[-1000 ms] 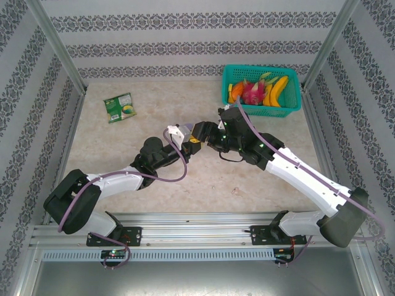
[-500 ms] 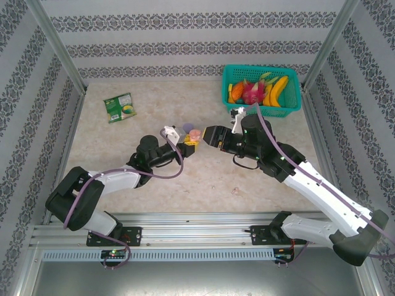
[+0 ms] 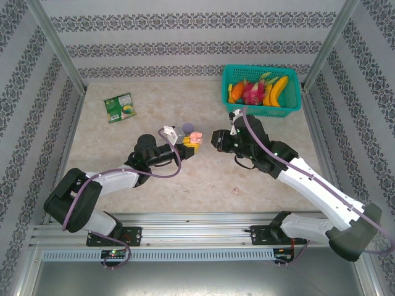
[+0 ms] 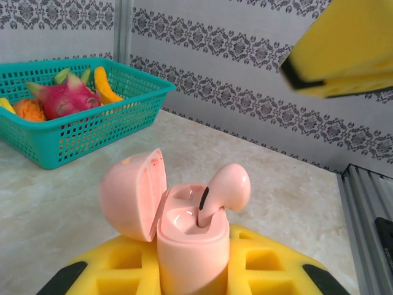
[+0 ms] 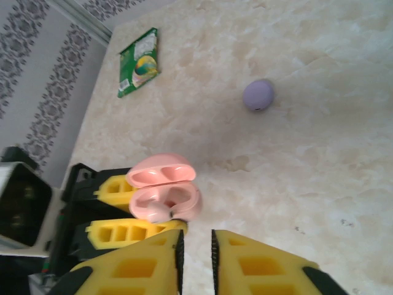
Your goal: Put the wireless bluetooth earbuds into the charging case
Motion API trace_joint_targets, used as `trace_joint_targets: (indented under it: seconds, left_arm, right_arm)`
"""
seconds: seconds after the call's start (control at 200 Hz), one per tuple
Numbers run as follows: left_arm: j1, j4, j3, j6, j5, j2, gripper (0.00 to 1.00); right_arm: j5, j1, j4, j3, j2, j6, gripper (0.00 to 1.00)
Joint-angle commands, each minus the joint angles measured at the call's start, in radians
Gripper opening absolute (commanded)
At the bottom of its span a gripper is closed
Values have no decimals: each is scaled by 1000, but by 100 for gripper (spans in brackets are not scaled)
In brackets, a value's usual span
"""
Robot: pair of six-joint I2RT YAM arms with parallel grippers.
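Observation:
My left gripper [image 3: 191, 143] is shut on a pink charging case [image 3: 196, 138] and holds it upright near the table's middle. The left wrist view shows the case [image 4: 187, 239] between my yellow fingers [image 4: 270, 258], its lid [image 4: 132, 193] swung open to the left. One pink earbud [image 4: 227, 184] stands stem-down in the right socket, its head sticking out. The left socket looks empty. My right gripper [image 3: 214, 137] hovers just right of the case. In its own view the right gripper [image 5: 195, 243] has nothing in its narrow gap, close to the case [image 5: 166, 200].
A lilac round case [image 3: 187, 128] lies shut on the table just behind the pink one. A teal basket [image 3: 261, 111] of fruit stands at the back right, a green packet [image 3: 119, 106] at the back left.
My right gripper has pulled back to the right, off the case, and its jaws have narrowed. The pink case, earlier covered by both grippers, is now exposed with the earbud in it.

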Motion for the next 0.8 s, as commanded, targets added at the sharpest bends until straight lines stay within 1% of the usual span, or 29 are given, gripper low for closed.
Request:
trace_joint_targets:
  seconds: [0.0, 0.225, 0.6, 0.794]
  left_arm:
    - [15, 21, 29, -23, 37, -27, 0]
    - [14, 19, 35, -27, 39, -25, 0]
    - [15, 7, 44, -31, 37, -23, 0]
    - [15, 3, 47, -31, 42, -23, 0]
  right_arm:
    - [4, -5, -1, 1, 23, -13, 17]
    - [-40, 14, 17, -6, 58, 8, 4]
    - [-95, 59, 43, 38, 130, 27, 0]
    - [-102, 70, 44, 67, 150, 29, 0]
